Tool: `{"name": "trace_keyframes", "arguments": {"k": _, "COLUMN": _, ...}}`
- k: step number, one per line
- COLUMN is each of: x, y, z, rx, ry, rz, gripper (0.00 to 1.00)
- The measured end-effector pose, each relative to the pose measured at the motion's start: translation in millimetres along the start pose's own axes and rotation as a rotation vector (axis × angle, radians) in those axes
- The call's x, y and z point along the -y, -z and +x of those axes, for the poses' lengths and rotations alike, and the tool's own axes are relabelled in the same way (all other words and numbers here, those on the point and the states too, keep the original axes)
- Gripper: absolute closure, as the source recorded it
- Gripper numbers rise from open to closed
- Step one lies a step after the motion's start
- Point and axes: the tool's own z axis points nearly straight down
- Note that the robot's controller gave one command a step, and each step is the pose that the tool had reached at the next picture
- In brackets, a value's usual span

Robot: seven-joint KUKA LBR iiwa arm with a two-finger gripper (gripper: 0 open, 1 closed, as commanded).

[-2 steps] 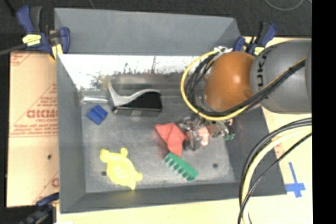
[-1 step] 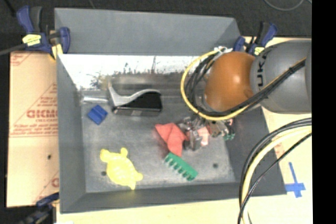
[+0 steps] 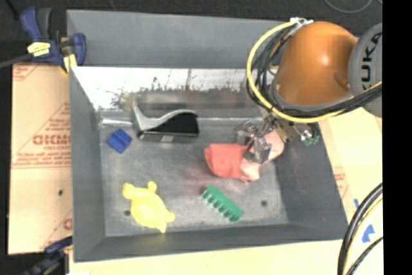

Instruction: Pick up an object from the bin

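Observation:
My gripper [image 3: 256, 142] is down in the right part of the bin, below the orange wrist cover. It sits at the right end of a red soft lump [image 3: 224, 160] and over a pale pink piece [image 3: 253, 170] that pokes out beside the lump. The gripper touches or nearly touches both, and hides the place where they meet. A green comb-like piece [image 3: 221, 201] lies just below the red lump, apart from the gripper.
A black and silver stapler-like tool [image 3: 166, 124] lies by the back wall. A small blue block [image 3: 119, 140] sits to its left, and a yellow toy figure [image 3: 148, 206] at the front left. The arm and its cables hang over the bin's right back corner.

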Motion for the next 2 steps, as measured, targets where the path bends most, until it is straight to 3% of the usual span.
{"name": "trace_keyframes", "arguments": {"k": 1, "x": -0.2, "y": -0.2, "z": 0.1, "rx": 0.000, "ry": -0.001, "rz": -0.001, "gripper": 1.00}}
{"name": "trace_keyframes", "arguments": {"k": 2, "x": -3.6, "y": 39.6, "z": 3.1, "rx": -0.007, "ry": -0.024, "rz": -0.004, "gripper": 1.00}}
